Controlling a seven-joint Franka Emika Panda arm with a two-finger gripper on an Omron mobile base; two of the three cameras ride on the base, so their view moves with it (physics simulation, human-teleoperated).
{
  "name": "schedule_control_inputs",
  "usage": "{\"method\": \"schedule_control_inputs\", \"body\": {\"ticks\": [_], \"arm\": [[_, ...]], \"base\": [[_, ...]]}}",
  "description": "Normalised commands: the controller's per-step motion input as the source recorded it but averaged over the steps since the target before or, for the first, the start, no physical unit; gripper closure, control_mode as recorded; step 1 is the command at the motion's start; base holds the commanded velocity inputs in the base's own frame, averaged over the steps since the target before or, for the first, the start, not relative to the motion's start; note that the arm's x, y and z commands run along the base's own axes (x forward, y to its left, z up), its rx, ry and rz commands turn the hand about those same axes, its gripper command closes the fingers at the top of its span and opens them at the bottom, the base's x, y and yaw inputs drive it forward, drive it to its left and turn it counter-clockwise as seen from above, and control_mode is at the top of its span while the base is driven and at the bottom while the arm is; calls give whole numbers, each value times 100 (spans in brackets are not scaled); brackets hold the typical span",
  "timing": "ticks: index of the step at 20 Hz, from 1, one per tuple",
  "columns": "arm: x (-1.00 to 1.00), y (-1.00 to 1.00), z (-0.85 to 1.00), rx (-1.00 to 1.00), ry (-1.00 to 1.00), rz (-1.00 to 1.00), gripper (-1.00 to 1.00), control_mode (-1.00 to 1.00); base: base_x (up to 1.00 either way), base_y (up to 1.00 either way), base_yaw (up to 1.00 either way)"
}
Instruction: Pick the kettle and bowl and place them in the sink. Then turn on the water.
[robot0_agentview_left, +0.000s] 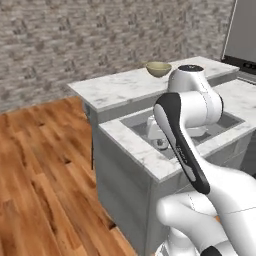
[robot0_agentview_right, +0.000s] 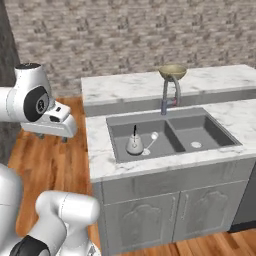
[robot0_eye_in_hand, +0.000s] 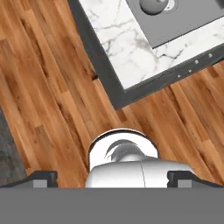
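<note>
From the left base view your own arm hides most of the sink (robot0_agentview_left: 227, 122), and the hand view cuts the kettle (robot0_eye_in_hand: 153, 5) off at its top edge. In the right base view you see the kettle upright in the sink's left basin, the right basin bare, and the bowl (robot0_agentview_right: 173, 72) on the far counter (robot0_agentview_right: 120, 85) behind the faucet (robot0_agentview_right: 169, 95). Your gripper (robot0_eye_in_hand: 111, 178) hangs over the wood floor (robot0_eye_in_hand: 48, 100) left of the sink, jaws spread wide and holding nothing.

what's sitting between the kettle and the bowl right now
In the right base view, the faucet rises between the kettle in the sink's left basin and the bowl on the raised counter behind.
</note>
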Motion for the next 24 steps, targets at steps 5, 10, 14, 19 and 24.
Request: {"method": "schedule_control_inputs", "body": {"ticks": [5,10,14,19,24], "arm": [[0,0,0,0,0,0,-100,100],[0,0,0,0,0,0,-100,100],[0,0,0,0,0,0,-100,100],[0,0,0,0,0,0,-100,100],[0,0,0,0,0,0,-100,100]], "base": [[0,65,-49],[7,75,-52],[26,82,-49],[32,96,-43],[44,100,-29]]}}
